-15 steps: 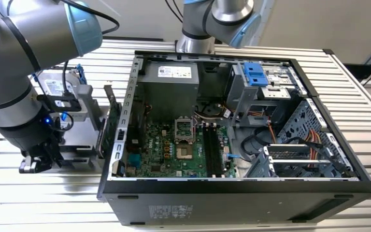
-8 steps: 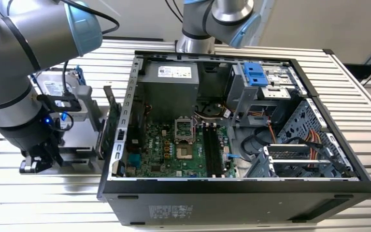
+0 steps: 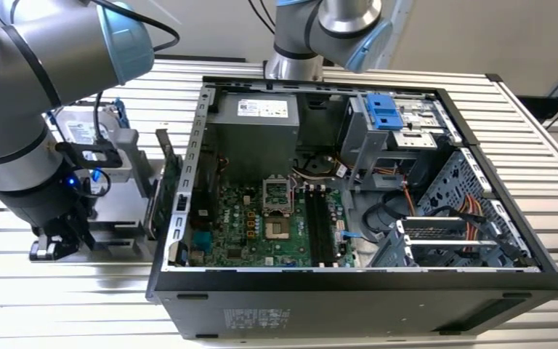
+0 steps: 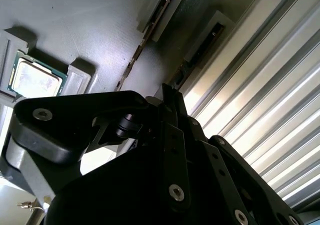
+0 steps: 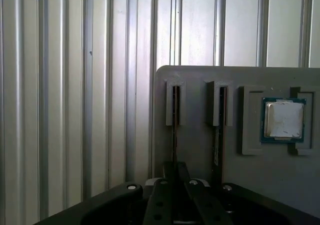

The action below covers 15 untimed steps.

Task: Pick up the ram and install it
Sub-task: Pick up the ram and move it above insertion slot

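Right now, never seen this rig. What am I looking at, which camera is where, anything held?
One robot arm works at a slatted metal table beside an open computer case. The exterior view looks from off the arm; both wrist views ride on it, looking along the gripper. Below it sits a grey tray with the ram standing on edge in a slot and a processor chip in a pocket. The gripper is at the ram; whether it grips it I cannot tell.

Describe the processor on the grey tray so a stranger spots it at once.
Find the grey tray on the ribbed table. Beside its two narrow slots, a recess holds the processor: square, silvery lid on a green board, unlike the thin dark ram sticks standing on edge.
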{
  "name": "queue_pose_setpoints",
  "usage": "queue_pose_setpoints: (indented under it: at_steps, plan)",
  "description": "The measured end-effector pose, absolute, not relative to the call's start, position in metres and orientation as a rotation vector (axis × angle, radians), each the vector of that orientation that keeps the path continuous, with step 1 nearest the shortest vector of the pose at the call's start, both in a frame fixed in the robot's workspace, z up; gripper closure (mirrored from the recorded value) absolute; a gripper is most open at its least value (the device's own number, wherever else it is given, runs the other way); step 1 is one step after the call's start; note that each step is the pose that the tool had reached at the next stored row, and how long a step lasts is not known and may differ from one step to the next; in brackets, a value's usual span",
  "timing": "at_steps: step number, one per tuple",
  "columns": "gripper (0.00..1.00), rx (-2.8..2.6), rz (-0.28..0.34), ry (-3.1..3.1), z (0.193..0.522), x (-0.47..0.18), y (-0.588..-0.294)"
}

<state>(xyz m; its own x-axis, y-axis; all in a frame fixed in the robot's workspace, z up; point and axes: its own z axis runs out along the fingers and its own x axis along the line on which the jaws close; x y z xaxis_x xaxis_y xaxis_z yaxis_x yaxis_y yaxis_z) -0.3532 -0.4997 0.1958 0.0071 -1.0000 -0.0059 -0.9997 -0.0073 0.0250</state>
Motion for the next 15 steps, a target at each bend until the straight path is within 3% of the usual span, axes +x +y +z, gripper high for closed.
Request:
queue_pose_setpoints:
  at_steps: [15]
  plan:
    - [1.0, 2.221, -0.035, -2.203, 0.1993, -0.3532, -0.4996]
